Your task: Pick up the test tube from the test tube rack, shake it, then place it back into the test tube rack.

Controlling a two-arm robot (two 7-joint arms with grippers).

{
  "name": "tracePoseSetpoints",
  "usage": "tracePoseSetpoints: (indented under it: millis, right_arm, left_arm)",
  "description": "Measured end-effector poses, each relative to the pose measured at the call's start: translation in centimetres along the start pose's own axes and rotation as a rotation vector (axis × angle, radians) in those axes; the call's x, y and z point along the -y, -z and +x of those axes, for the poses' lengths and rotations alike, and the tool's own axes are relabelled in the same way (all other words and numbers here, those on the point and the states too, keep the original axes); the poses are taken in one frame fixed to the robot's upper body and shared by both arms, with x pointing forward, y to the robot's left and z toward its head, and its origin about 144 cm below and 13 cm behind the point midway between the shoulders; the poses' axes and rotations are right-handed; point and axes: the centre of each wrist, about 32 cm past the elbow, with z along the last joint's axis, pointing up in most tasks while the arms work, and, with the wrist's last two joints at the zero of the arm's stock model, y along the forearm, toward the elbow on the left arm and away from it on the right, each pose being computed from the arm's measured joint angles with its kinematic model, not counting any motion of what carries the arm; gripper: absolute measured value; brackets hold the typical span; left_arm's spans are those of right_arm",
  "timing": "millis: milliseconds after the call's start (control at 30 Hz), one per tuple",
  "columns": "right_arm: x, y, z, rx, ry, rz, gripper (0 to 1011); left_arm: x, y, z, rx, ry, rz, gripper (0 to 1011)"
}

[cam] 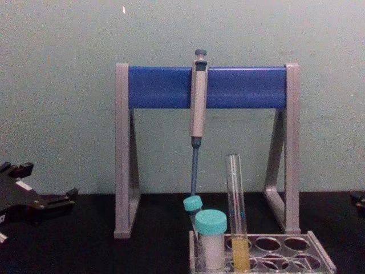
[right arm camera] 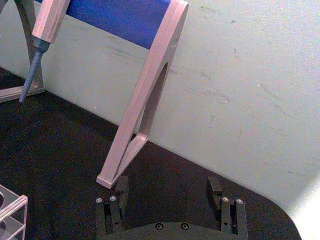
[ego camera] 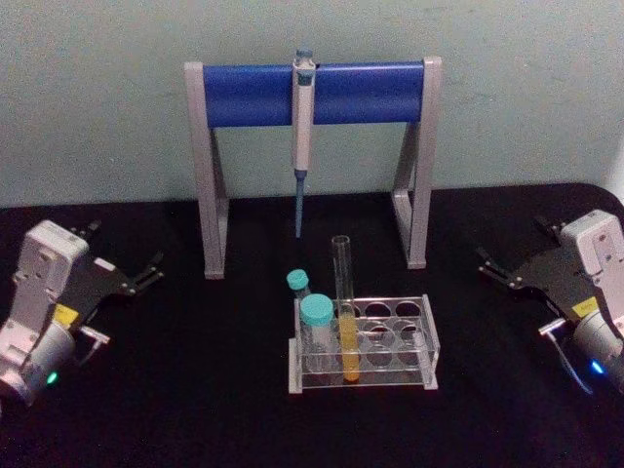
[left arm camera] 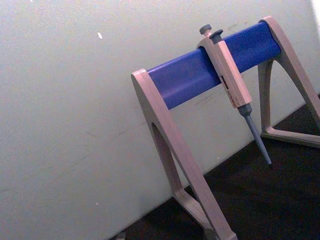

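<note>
test tube rack (ego camera: 426,322) at the near centre of the black table (ego camera: 195,390), with the test tube (ego camera: 342,283) upright in a hole just beside two teal-capped vials (ego camera: 315,317). left gripper (ego camera: 124,246) and right gripper (ego camera: 514,244) sit well apart at either side, fingers spread, empty. step: pick-up not yet begun. next: one gripper closes on the bare glass above the rack. chest view crops the rack's base; tube's row unclear.

Table (ego camera: 195,390): black matte top, set against a pale wall; bearing toward the back a tall grey-legged stand (ego camera: 208,175) with blue crossbar, both feet on the surface; in front of it, near centre, the test tube rack (ego camera: 390,381), clear plastic, standing flat.
</note>
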Motion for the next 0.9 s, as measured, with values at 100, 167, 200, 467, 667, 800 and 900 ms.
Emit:
tracePoseSetpoints:
  millis: [100,167,200,467,667,800,900]
  right_arm:
    - [0.00,0.00,0.00,0.000,0.000,0.000,1000]
    - [0.00,0.00,0.00,0.000,0.000,0.000,1000]
    - [0.00,0.00,0.00,0.000,0.000,0.000,1000]
    - [0.00,0.00,0.00,0.000,0.000,0.000,1000]
    - [0.00,0.00,0.00,0.000,0.000,0.000,1000]
    - [0.00,0.00,0.00,0.000,0.000,0.000,1000]
    - [0.00,0.00,0.00,0.000,0.000,0.000,1000]
  left_arm:
    - [0.00,0.00,0.00,0.000,0.000,0.000,1001]
    - [0.00,0.00,0.00,0.000,0.000,0.000,1001]
    - [0.00,0.00,0.00,0.000,0.000,0.000,1001]
    - [0.00,0.00,0.00,0.000,0.000,0.000,1001]
    - [0.00,0.00,0.00,0.000,0.000,0.000,1001]
    - [0.00,0.00,0.00,0.000,0.000,0.000,1001]
    - [0.00,0.00,0.00,0.000,0.000,0.000,1001]
